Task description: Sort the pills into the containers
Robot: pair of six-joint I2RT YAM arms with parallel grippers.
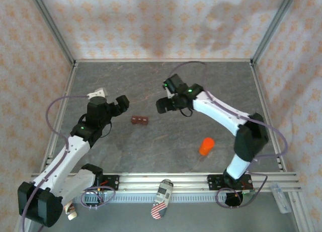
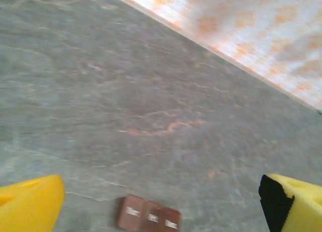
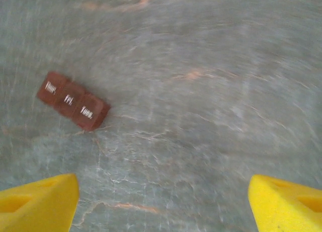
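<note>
- Squarely between the two claws lies the box [image 1: 140,121], flat on the grey table [image 1: 166,81] and touching neither
- Box [image 3: 73,100]: small, oblong, dark reddish-brown, with three compartments in a row; each top carries a white label naming a weekday
- Left claw [image 1: 121,102]: spread wide with nothing held, just left of the box; in its wrist view [image 2: 162,191] the box [image 2: 149,219] sits low between the yellow fingers [image 2: 30,202]
- Right claw [image 1: 163,105]: likewise wide apart and empty [image 3: 163,191], near the box's right
- Orange bottle [image 1: 206,146] stands well apart, nearer the right arm's base
</note>
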